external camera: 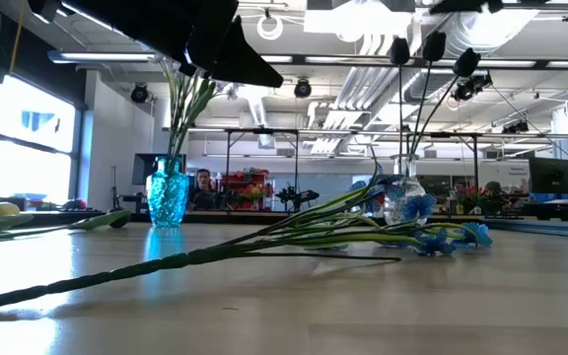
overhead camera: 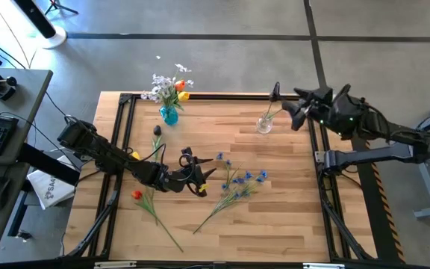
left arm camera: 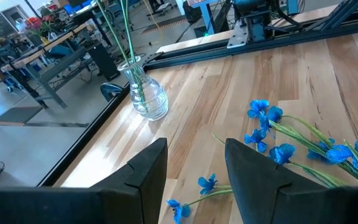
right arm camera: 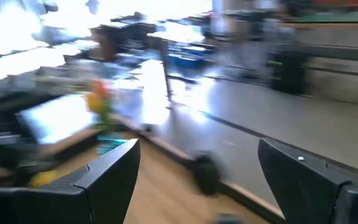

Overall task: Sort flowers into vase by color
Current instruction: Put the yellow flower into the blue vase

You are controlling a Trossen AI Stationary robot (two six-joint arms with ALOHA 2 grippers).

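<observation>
blue flowers (overhead camera: 239,183) lie loose on table (overhead camera: 290,217), centre, heads right, stems trailing toward near-left. red flower (overhead camera: 136,195) and yellow flower (overhead camera: 134,155) lie left by left arm. blue vase (overhead camera: 169,114) far-left holds mixed bunch; clear vase (overhead camera: 264,125) far-right holds dark stems.

left gripper (left arm camera: 194,180) above table just left of blue heads, fingers part-open, empty. right gripper (right arm camera: 197,180) near clear vase, fingers spread wide, empty.

judgement: stems light, thin, bendy, prone to tangle; pinch single stem mid-length, clear of heads.
</observation>
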